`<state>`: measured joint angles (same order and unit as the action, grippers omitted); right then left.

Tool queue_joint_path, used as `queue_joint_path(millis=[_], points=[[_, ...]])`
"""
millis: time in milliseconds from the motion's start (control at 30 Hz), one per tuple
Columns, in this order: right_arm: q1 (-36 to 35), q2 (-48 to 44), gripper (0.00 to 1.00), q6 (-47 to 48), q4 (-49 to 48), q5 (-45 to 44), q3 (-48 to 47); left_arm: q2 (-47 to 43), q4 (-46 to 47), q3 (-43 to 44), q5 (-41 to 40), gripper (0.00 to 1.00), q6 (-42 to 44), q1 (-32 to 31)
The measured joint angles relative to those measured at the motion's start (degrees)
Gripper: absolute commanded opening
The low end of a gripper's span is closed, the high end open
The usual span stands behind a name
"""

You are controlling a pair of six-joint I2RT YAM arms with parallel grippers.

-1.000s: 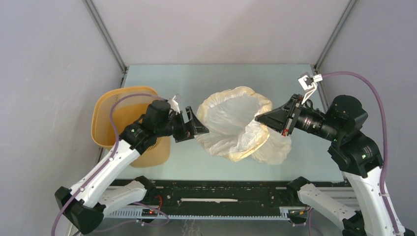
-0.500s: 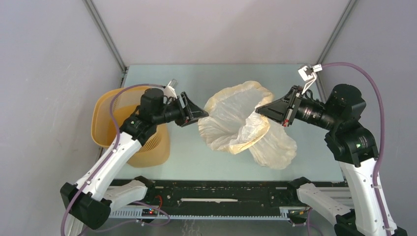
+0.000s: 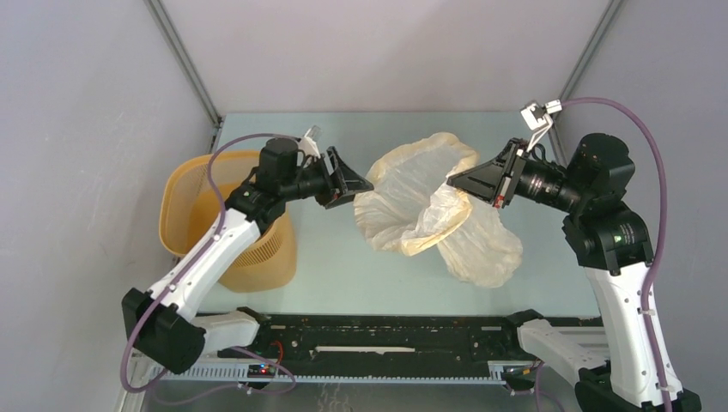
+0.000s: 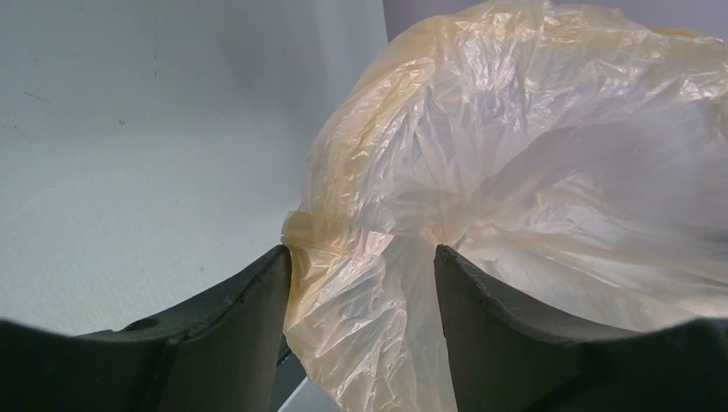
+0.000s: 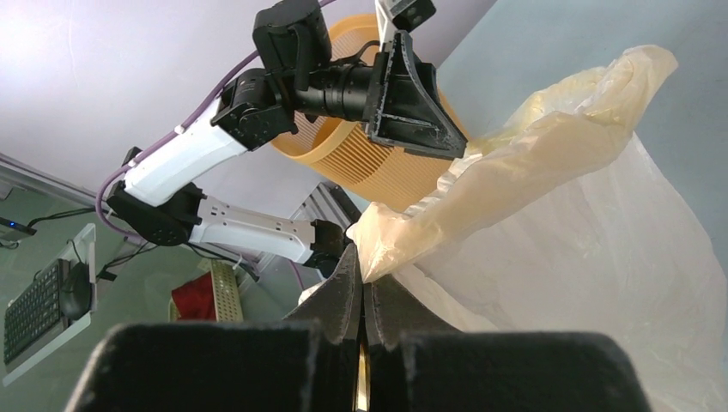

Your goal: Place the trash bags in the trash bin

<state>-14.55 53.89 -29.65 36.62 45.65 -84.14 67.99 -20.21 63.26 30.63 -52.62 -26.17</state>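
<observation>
Right fingers [image 3: 468, 178] were closed, pinching the yellowish rim of the trash bag [image 3: 421, 206]; in the right wrist view the rim fold sat right at their shut tips [image 5: 343, 292]. Left fingers [image 3: 352, 182] were at the bag's opposite edge. In the left wrist view I saw them standing apart [image 4: 257, 300] with wrinkled film and a bit of rim between them, both touching plastic, not clamped. The bag hung spread between the two arms over the middle of the desk [image 3: 343, 266], mouth open, and its lower part sagged toward the front right. I couldn't tell if it touched the desk. The trash bin [image 3: 185, 206] stood upright at the desk's left edge, partly under the left arm. The bag was outside it and apart from it.
</observation>
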Motion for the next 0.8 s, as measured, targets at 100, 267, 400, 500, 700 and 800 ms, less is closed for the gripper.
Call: queue_joint_path(millis=[100, 267, 400, 500, 700, 800], points=[[1.0, 0.3, 0.0, 0.0, -0.5, 0.5, 0.0, 3.0, 0.5, 1.4, 0.6, 0.6, 0.0, 0.0], [3.5, 1.2, 0.0, -0.1, -2.4, 1.9, 0.0, 7.6, 1.2, 4.5, 1.2, 0.5, -0.1, 0.0], [4.8, 2.5, 0.0, -0.4, -4.0, 2.9, 0.0, 10.7, 2.5, 7.6, 1.7, 0.57, -0.5, 0.1], [5.2, 3.8, 0.0, -0.8, -5.2, 3.4, -0.2, 12.7, 3.5, 9.6, 2.4, 0.69, -0.8, 0.1], [5.4, 6.3, 0.0, -2.4, -9.1, 4.3, -1.2, 14.1, 1.6, 10.5, 2.5, 0.88, 0.6, 0.6], [5.4, 7.8, 0.0, -2.8, -10.1, 4.7, -2.3, 14.1, -0.1, 10.5, 2.3, 0.89, 1.8, 1.8]])
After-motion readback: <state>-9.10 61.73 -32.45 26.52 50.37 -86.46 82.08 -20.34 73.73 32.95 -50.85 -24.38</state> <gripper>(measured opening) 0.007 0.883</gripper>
